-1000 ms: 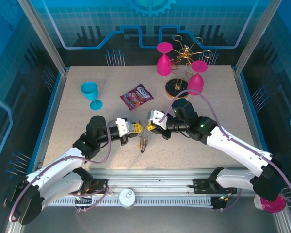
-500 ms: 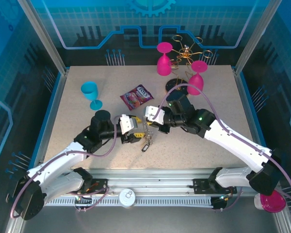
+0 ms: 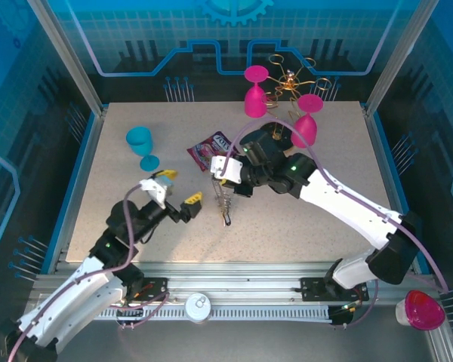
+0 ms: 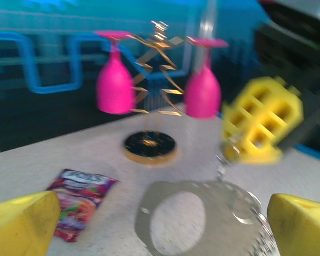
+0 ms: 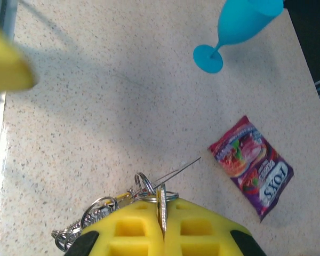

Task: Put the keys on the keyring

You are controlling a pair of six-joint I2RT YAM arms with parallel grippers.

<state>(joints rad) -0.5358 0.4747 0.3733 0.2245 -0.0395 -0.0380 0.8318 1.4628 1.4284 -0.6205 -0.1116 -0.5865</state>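
The keys (image 3: 226, 208) dangle lengthwise downward from the right end effector (image 5: 161, 214).

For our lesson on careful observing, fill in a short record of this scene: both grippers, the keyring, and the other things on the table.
left gripper: open, holding nothing
right gripper: shut on the keyring
keys: hanging with the chain under the right gripper
snack packet: flat on the table
blue goblet: upright, far left of the table
gold rack: two pink glasses hung upside down
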